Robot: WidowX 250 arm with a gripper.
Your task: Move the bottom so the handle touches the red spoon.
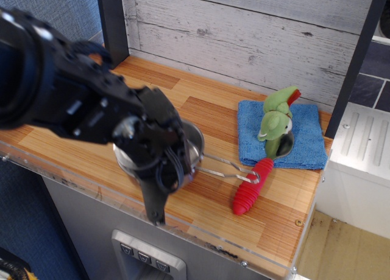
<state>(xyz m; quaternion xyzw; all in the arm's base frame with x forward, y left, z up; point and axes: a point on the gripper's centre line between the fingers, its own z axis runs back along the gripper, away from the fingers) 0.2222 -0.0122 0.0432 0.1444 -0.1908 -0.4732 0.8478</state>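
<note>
The small steel pan (pixel 196 147) sits on the wooden counter near its front edge, mostly hidden under my black arm. Its thin wire loop handle (pixel 231 168) points right, and its tip meets the red spoon (pixel 248 192) at the upper part of the ribbed red grip. The spoon's metal bowl lies under a green plush toy (pixel 277 122) on the blue cloth (pixel 308 137). My gripper (pixel 159 198) hangs over the pan's near rim. One black finger (pixel 155 208) reaches down outside the rim; the other is hidden. It appears shut on the pan's rim.
The counter's front edge (pixel 201 240) has a clear plastic lip close below the pan. A grey plank wall (pixel 244 30) stands behind. A dark post (pixel 356 61) and a white appliance (pixel 365 146) stand at the right.
</note>
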